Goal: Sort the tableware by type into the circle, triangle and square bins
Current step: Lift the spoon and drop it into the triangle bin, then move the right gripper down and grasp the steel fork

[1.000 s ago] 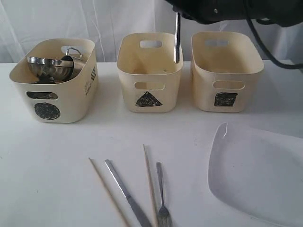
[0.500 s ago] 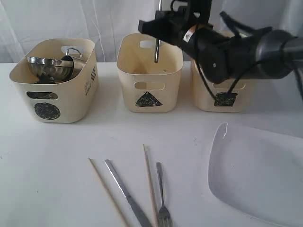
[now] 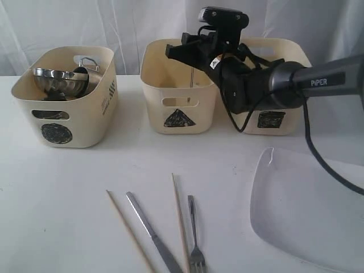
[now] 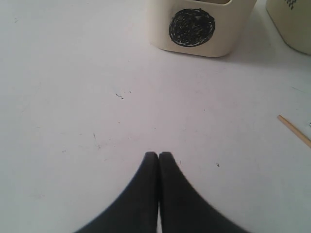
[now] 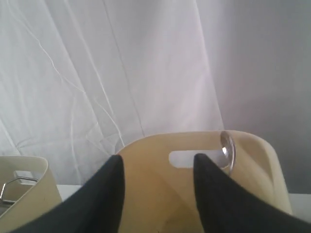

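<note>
Just beyond the parted, empty fingers of the right gripper (image 5: 156, 162), the spoon (image 5: 227, 151) leans on the far wall of the triangle bin (image 5: 252, 141). Pulling back low could catch the rim and tip the bin. Fingers of the left gripper (image 4: 158, 155) are clenched, holding nothing.

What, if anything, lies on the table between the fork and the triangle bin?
Nothing visible: only bare table lies between the fork and the triangle bin. The nearest chopstick runs alongside the fork, not across its path.
</note>
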`<state>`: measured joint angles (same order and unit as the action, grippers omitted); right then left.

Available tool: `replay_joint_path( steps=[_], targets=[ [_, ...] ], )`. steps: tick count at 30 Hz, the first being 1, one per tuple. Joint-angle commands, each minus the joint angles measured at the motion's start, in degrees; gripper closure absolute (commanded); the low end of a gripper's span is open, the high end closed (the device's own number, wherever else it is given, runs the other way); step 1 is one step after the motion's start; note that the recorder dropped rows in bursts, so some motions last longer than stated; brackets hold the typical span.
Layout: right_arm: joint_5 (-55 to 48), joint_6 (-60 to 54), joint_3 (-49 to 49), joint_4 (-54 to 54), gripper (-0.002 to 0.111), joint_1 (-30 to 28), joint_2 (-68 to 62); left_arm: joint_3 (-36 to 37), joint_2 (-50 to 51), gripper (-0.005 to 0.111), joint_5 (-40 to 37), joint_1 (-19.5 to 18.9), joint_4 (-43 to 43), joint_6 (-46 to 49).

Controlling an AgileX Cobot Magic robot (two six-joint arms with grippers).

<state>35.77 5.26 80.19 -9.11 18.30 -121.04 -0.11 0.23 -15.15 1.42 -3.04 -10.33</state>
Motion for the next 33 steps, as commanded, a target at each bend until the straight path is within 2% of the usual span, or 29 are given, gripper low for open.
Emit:
replay_joint_path(
  steps=[1,4,8,9,10,11,12,13,14,17,20,25,33],
  targets=[
    [-0.5,-0.6,0.4,-0.1,0.06,-0.6,0.4,0.1,-0.2,0.107,-0.3,-0.2,0.0,0.0],
    [-6.6,-0.6,0.4,-0.1,0.06,-0.6,2.6,0.1,-0.2,0.107,-0.3,-0.2,0.0,0.0],
    [-30.7,-0.6,0.4,-0.1,0.061,-0.6,13.5,0.1,-0.2,0.107,-0.3,-0.2,0.0,0.0],
    [-44.4,-0.6,0.4,-0.1,0.062,-0.6,18.6,0.1,-0.2,0.107,-0.3,-0.2,0.0,0.0],
    [-50.5,-0.5,0.4,-0.3,0.064,-0.6,20.6,0.1,-0.2,0.107,-0.3,-0.2,0.0,0.0],
    [-66.4,-0.5,0.4,-0.4,0.07,0.0,24.6,0.1,-0.2,0.107,-0.3,-0.2,0.0,0.0],
    [-74.0,-0.5,0.4,-1.5,0.073,0.2,25.7,0.1,-0.2,0.107,-0.3,-0.2,0.0,0.0],
    [-86.3,-0.6,-0.2,-4.2,0.078,1.3,27.3,0.1,-0.2,0.107,-0.3,-0.2,0.0,0.0],
    [-91.7,-2.1,-1.9,-6.2,0.079,3.1,28.1,0.1,-0.2,0.107,-0.3,-0.2,0.0,0.0],
    [-92.5,-3.7,-8.5,-9.0,0.079,9.3,28.1,0.1,-0.2,0.107,-0.3,-0.2,0.0,0.0],
    [-82.1,-3.5,-16.8,-8.3,0.079,15.9,27.8,0.1,-0.2,0.107,-0.3,-0.2,0.0,0.0],
    [-72.3,2.8,-20.8,-3.0,0.079,16.5,26.0,0.1,-0.2,0.107,-0.3,-0.2,0.0,0.0],
    [-70.5,7.9,-22.7,5.1,0.079,16.5,21.2,0.1,-0.2,0.107,-0.3,-0.2,0.0,0.0]
  ],
)
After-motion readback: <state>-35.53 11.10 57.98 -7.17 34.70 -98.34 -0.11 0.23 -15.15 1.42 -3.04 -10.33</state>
